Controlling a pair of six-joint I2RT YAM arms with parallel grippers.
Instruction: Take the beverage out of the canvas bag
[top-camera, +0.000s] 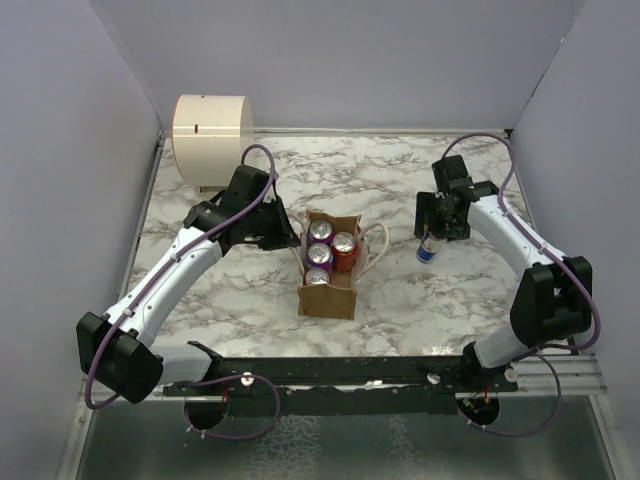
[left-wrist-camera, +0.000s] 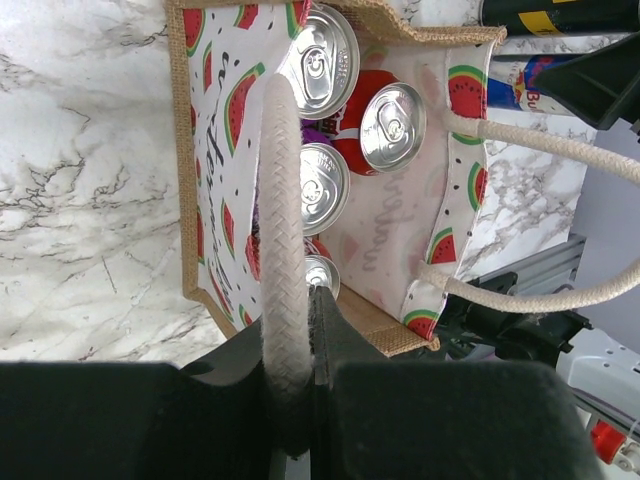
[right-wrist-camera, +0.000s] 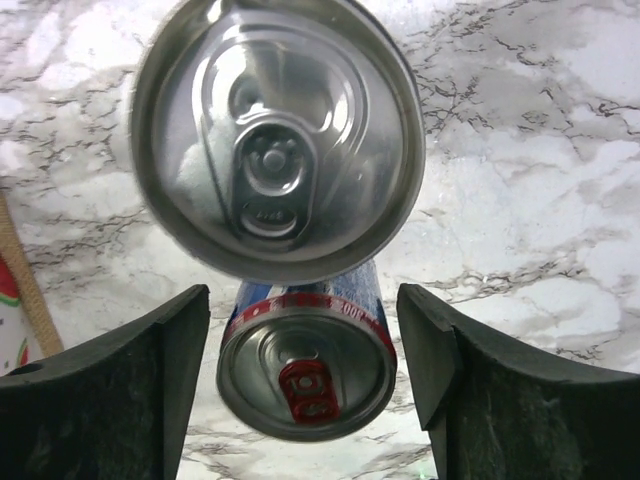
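Bag (top-camera: 327, 297) is holding cans (top-camera: 343, 243); left fingers (left-wrist-camera: 240, 362) are pinching its handle (left-wrist-camera: 285, 200); right of it, right fingers (right-wrist-camera: 130, 380) are flanking a can (right-wrist-camera: 305, 375), grip unclear.

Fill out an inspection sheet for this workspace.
Surface: marble table, no spills seen.
Job's things: canvas bag upright mid-table, four cans inside; Red Bull can outside, right of it; a second can's lid beside that.
Clutter: cream cylindrical container, far left corner.
Grippers: left gripper shut on the bag's white rope handle; right gripper open, straddling the Red Bull can.
Cables: purple cables looping along both arms, off the bag.
Surroundings: plain grey walls on three sides.
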